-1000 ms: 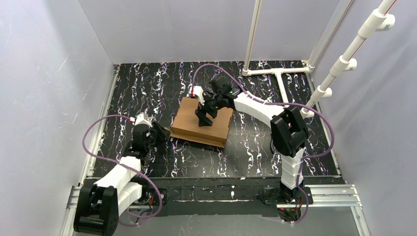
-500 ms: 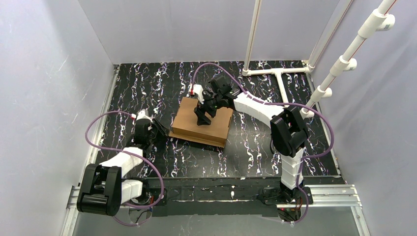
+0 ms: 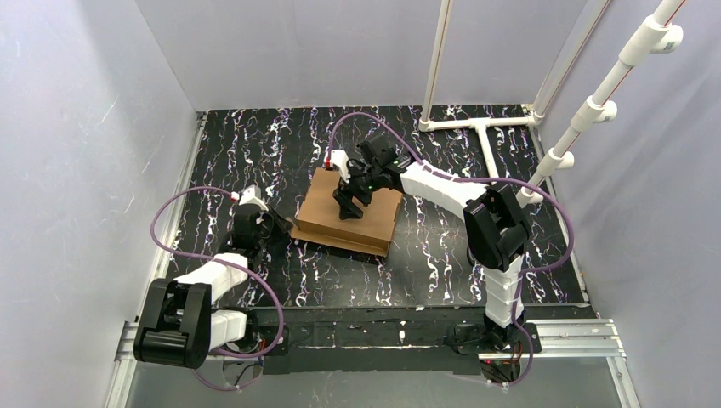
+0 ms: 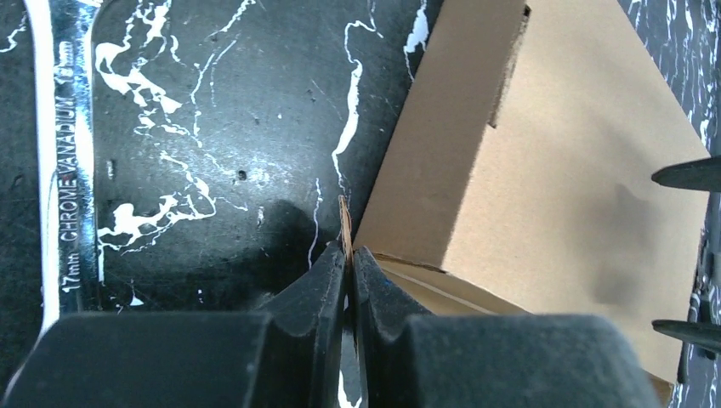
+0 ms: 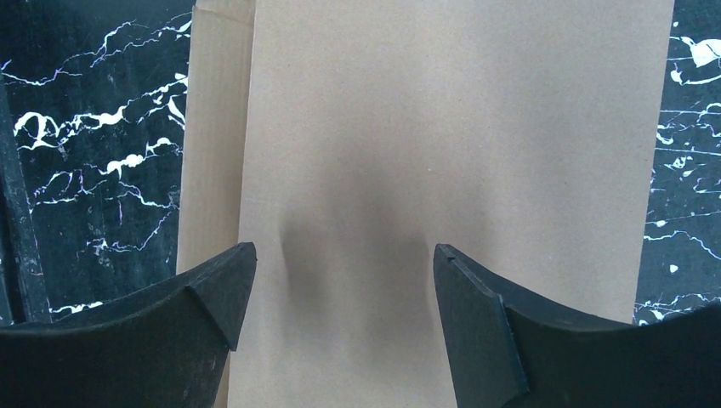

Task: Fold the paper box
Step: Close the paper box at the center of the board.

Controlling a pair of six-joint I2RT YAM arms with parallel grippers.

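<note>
Spanner (image 4: 53, 170), going by the chrome vanadium stamp, lies far left on the black marbled bench (image 3: 255, 153), apart from the work; ignore.

Left gripper (image 3: 272, 223) sits low at the left near corner of the paper box (image 3: 327, 217). Wrist view shows its fingers (image 4: 327, 285) pinched together on a thin cardboard edge sticking out at that corner. So it is closed on a flap of the box, and the grip is shallow, tips only.

Box sits mid-bench and looks mostly formed: flat top panel, side wall up, layered edges along the near side.

Right gripper (image 3: 347, 206) is over the top panel near its middle, jaws wide apart with nothing between them. Tips are close to the cardboard; contact or hover, cannot tell from any view.

Judgement: the step in hand is working that loose left flap, likely tucking it in while the right arm steadies the lid.

To do it well:
- Right tips should press flat and centred, so the box does not skid and the lid does not pop.
- Left should swing the flap along its crease rather than yank outward, since a pinch this thin can slip or tear the corrugate.
- Keep the pull low and slow, and line the flap up with the corner slot before pushing.

Risk: the box may rotate on the slick bench if right pressure is light.
</note>
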